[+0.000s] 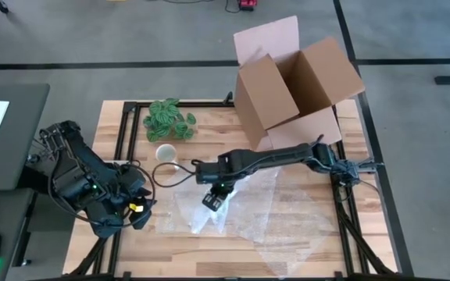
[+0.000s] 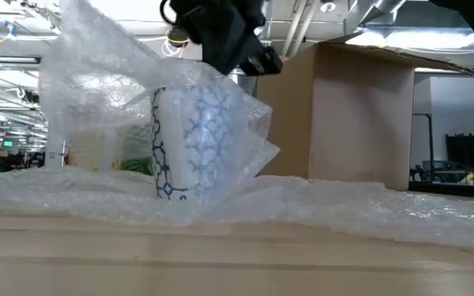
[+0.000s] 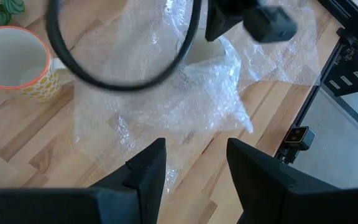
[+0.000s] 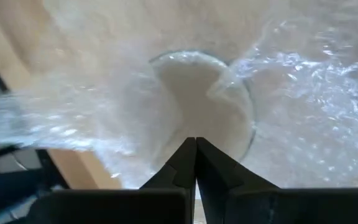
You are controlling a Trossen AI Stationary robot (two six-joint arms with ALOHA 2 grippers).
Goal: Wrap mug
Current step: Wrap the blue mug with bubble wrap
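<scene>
Risk noted: right tool [image 1: 215, 200], fingers closed together above the upright mug [image 2: 189, 144] mid-worktop, appears to pinch bubble wrap [image 2: 97, 90] only lightly, so slippage could let the fold spring back; left tool [image 3: 191, 165] waits open nearby.

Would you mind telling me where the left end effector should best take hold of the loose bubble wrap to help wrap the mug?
Probably the free flap of bubble wrap lying flat left of the mug, approached from above. The right end effector is shut over the mug's top, pinning wrap there, so the top is taken. The left end effector is open and sits off to that side, clear of the yellow cup.
</scene>
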